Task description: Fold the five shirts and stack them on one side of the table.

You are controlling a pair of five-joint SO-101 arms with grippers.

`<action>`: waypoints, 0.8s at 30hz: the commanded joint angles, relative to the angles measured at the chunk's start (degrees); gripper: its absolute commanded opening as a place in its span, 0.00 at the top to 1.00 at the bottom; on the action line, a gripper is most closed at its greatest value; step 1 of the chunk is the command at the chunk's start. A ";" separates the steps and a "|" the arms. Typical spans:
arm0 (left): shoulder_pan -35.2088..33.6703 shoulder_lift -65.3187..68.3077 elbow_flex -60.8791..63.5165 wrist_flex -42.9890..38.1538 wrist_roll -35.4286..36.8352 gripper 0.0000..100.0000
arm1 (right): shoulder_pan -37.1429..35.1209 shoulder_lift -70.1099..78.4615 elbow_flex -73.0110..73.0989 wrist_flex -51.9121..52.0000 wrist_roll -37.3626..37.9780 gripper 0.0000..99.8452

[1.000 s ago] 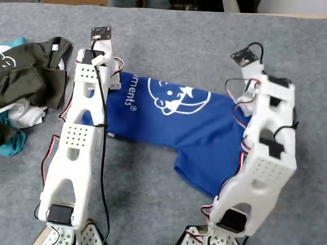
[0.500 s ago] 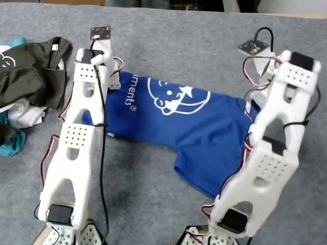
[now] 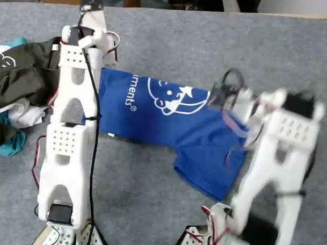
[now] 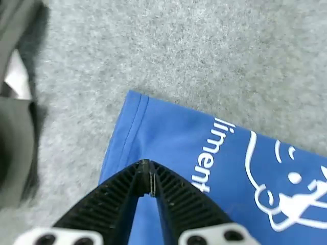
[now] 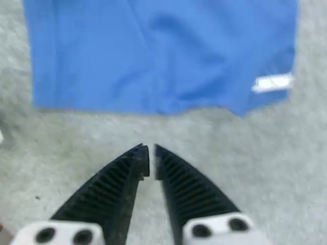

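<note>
A blue shirt (image 3: 169,120) with a white print lies folded in half lengthwise in the middle of the grey table (image 3: 171,42). My left arm (image 3: 76,71) stretches along the shirt's left edge. In the left wrist view my left gripper (image 4: 148,171) is shut, its tips just above the blue shirt (image 4: 214,168) near a hemmed corner. My right arm (image 3: 281,143) stands over the shirt's right side. In the right wrist view my right gripper (image 5: 150,154) is shut with nothing in it, over bare table just off the edge of the blue shirt (image 5: 153,56).
A heap of other shirts sits at the table's left edge: a dark olive one (image 3: 25,69) on top, white (image 3: 19,112) and teal (image 3: 12,141) cloth under it. Part of the olive shirt (image 4: 15,117) shows in the left wrist view.
The left arm has risen above the shirt's left edge. The right arm rose and moved toward the near side. The shirt has not moved.
</note>
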State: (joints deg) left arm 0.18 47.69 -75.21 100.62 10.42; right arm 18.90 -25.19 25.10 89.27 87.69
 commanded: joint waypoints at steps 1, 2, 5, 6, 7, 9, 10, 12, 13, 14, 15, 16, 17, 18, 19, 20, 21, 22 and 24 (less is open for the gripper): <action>-3.30 -18.99 15.78 0.53 -3.43 0.97 | -5.01 -11.74 19.21 -7.03 0.62 0.82; -3.74 -23.38 22.20 0.44 -4.13 0.97 | -6.33 -12.70 22.81 -8.44 0.53 0.80; -3.30 -35.60 41.98 -0.88 -5.36 0.97 | -9.49 -13.05 29.58 -13.54 -2.81 0.81; -3.21 -39.47 48.75 -2.46 -6.15 0.97 | -10.20 -13.05 31.16 -15.30 -3.69 0.80; -3.65 -43.08 55.69 -4.57 -6.77 0.97 | -10.73 -13.05 32.57 -17.05 -4.48 0.80; -5.41 -50.73 68.70 -9.58 -8.88 0.97 | -11.60 -13.05 35.38 -20.48 -5.89 0.77; -6.20 -54.68 75.30 -12.40 -10.02 0.97 | -11.87 -13.05 36.70 -21.63 -5.98 0.76; -7.16 -62.15 87.43 -17.85 -13.63 0.97 | -12.04 -12.97 39.08 -23.82 -5.98 0.75; -7.25 -65.58 92.79 -20.04 -15.30 0.97 | -12.66 -12.53 40.13 -24.79 -5.98 0.75; -7.25 -68.75 97.63 -21.45 -17.14 0.97 | -13.10 -11.74 40.75 -25.41 -5.98 0.75; -7.25 -71.82 102.11 -22.59 -18.55 0.97 | -13.45 -10.51 41.36 -26.20 -6.15 0.75; -7.25 -74.64 105.89 -23.38 -19.52 0.97 | -13.80 -8.84 41.54 -27.08 -6.15 0.75; -7.34 -77.19 108.97 -23.91 -19.87 0.97 | -13.98 -6.90 41.54 -28.31 -6.24 0.75; -7.34 -79.47 111.60 -24.18 -19.96 0.97 | -14.07 -4.53 41.36 -29.71 -6.33 0.75; -7.60 -81.49 113.80 -24.35 -19.87 0.97 | -13.98 -2.24 41.27 -31.56 -6.33 0.75; -8.22 -83.52 115.65 -24.35 -20.04 0.97 | -13.89 0.13 41.19 -33.41 -6.33 0.75; -8.75 -85.10 117.14 -24.35 -20.13 0.97 | -13.80 2.15 41.19 -35.08 -6.33 0.75; -9.45 -86.42 118.37 -24.35 -20.13 0.97 | -13.45 4.09 41.01 -36.31 -6.33 0.75; -11.56 -88.09 119.96 -24.35 -20.13 0.97 | -12.92 5.23 39.87 -36.75 -6.33 0.77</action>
State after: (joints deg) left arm -9.14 -36.44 42.59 76.97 -8.92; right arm 5.45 -22.99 65.89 55.16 81.80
